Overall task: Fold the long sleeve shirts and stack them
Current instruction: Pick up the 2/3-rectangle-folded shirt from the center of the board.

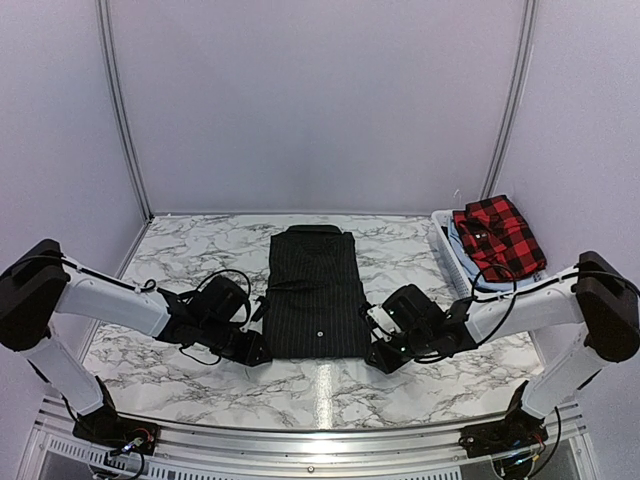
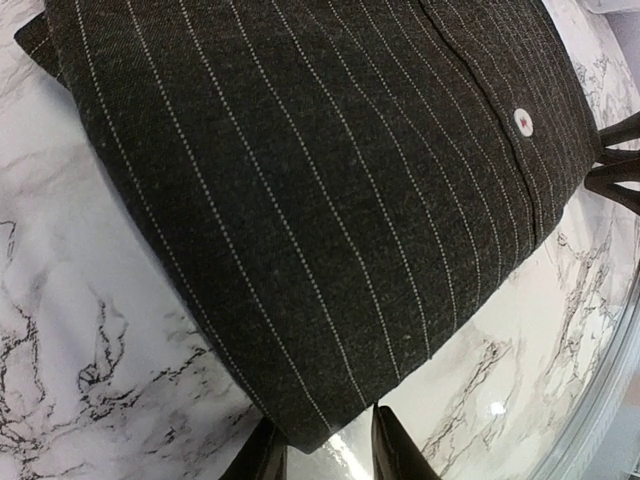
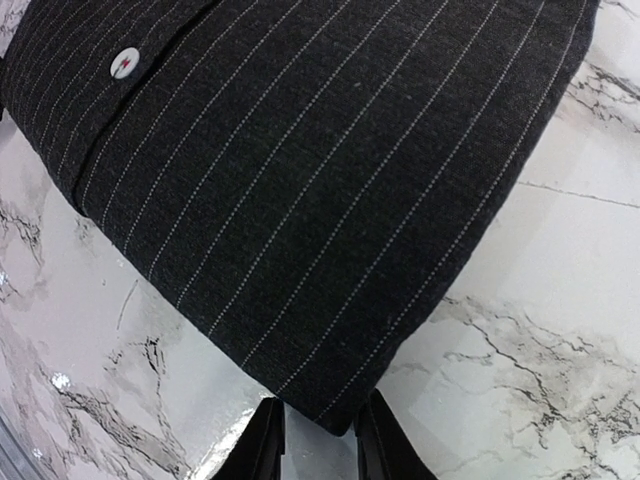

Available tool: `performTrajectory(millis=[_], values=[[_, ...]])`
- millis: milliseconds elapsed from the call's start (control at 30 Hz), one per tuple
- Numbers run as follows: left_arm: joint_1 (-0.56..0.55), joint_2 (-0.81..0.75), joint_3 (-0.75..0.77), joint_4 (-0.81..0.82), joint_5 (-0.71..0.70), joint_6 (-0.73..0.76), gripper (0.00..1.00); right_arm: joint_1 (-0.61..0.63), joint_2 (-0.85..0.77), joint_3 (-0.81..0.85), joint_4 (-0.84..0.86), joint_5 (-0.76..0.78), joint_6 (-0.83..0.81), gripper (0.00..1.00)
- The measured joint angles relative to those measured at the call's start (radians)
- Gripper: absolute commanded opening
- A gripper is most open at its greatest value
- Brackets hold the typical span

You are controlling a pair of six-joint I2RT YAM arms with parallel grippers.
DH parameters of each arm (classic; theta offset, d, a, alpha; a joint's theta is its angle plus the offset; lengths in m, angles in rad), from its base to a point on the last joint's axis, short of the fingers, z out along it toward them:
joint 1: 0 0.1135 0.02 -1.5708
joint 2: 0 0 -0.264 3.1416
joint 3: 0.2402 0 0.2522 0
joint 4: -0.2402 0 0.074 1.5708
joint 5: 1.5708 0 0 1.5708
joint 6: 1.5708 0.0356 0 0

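Note:
The black pinstriped shirt (image 1: 315, 290) lies folded into a long narrow rectangle at the table's middle, collar at the far end. My left gripper (image 1: 258, 352) sits low at its near left corner. In the left wrist view the gripper (image 2: 325, 455) is open, and the shirt's (image 2: 330, 200) corner tip lies between the fingers, unpinched. My right gripper (image 1: 378, 358) sits at the near right corner. In the right wrist view it (image 3: 320, 450) is open astride the shirt's (image 3: 320, 180) corner. The red-and-black checked shirt (image 1: 498, 235) lies folded in the basket at the right.
The white lattice basket (image 1: 445, 245) stands at the table's right edge, with pale cloth under the checked shirt. The marble table (image 1: 180, 260) shows bare to the left and in front of the black shirt. Grey walls close off the back and sides.

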Motion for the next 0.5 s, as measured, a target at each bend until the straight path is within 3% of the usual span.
performTrajectory(millis=[500], values=[[-0.005,0.016,0.018,-0.011,-0.008,0.038,0.25,0.0,0.018,0.016,0.003,0.015,-0.008,0.01]])
